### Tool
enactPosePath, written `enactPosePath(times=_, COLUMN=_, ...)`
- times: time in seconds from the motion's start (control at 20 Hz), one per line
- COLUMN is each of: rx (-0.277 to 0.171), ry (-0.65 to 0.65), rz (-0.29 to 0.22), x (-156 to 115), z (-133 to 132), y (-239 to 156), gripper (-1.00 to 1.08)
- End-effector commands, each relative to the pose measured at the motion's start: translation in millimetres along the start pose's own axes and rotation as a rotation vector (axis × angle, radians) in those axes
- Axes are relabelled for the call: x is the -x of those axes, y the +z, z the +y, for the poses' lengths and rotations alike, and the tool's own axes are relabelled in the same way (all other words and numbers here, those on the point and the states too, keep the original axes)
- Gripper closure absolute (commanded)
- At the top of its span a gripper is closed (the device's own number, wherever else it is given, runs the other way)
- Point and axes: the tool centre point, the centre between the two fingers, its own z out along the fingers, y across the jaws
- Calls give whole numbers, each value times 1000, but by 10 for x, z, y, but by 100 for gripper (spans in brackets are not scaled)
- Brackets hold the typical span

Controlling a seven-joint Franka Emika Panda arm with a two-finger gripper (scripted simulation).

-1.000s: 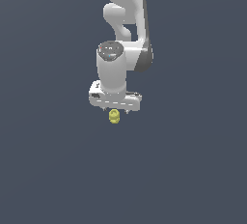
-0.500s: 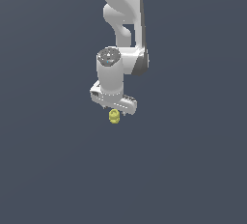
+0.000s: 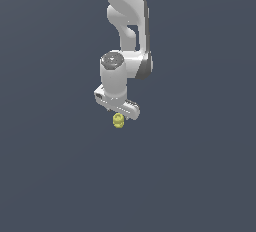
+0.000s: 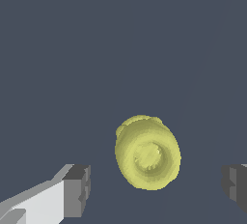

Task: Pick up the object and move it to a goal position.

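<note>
The object is a small bright-yellow knobbly blob resting on the dark grey floor, directly under the white arm's hand. In the wrist view the object lies between the two grey fingertips, with a clear gap on each side. My gripper is open and straddles the blob without touching it; in the wrist view the gripper shows both pads apart from the yellow surface.
Only the plain dark grey floor surrounds the blob in both views. No goal marker, container or obstacle shows.
The hand has come down slightly over the object over the last second. The yellow blob has stayed where it was.
</note>
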Motion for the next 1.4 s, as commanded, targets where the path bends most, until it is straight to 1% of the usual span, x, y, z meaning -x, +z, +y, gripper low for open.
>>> enactPosePath(times=0.0, rx=0, ry=0, rz=0, x=0, z=0, y=0, gripper=-92)
enactPosePath(times=0.25, rx=0, ry=1, rz=0, x=3, z=2, y=85, gripper=-92)
enactPosePath(times=0.65, rx=0, ry=5, rz=1, x=13, z=7, y=438, gripper=-92)
enactPosePath(times=0.9, rx=0, ry=5, rz=1, x=6, z=3, y=506, gripper=-92)
enactPosePath(times=0.95, rx=0, ry=5, rz=1, x=6, z=3, y=506, gripper=108)
enactPosePath(times=1.35, rx=0, ry=5, rz=1, x=6, z=3, y=506, gripper=108)
